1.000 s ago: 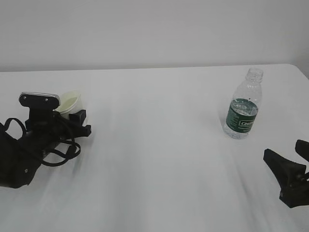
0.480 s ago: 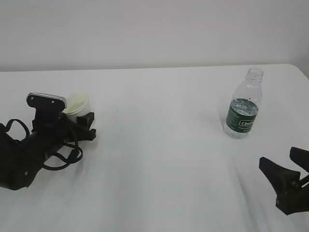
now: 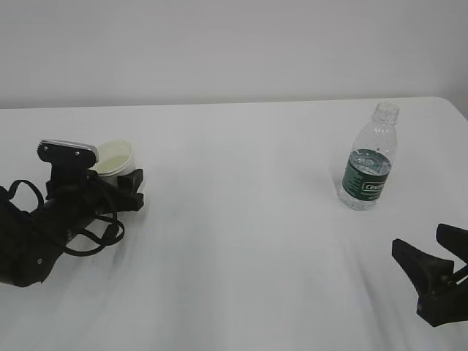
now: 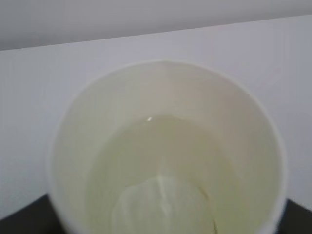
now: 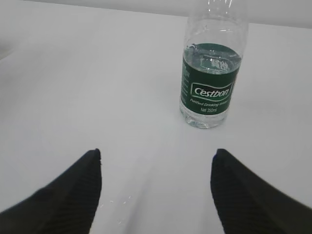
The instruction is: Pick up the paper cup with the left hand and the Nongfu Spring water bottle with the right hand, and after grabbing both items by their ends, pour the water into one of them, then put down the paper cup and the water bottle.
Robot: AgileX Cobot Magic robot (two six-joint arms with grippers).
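Note:
The paper cup (image 3: 113, 156) stands upright on the white table at the left, set between the fingers of my left gripper (image 3: 121, 175), which looks open around it. In the left wrist view the cup (image 4: 165, 146) fills the frame, with clear water in its bottom, and only dark finger corners (image 4: 24, 219) show beside it. The Cestbon water bottle (image 3: 368, 164) stands capless at the right, with water up to the top of its green label. My right gripper (image 3: 431, 252) is open and empty, low near the table's front, well short of the bottle (image 5: 210, 83).
The white table (image 3: 241, 219) runs back to a plain white wall. A wide bare stretch lies between cup and bottle. Cables loop beside the left arm (image 3: 44, 227).
The cup has gone from tilted in the left gripper to upright on the table, and the left fingers have spread. The right gripper has sunk a little lower toward the front edge.

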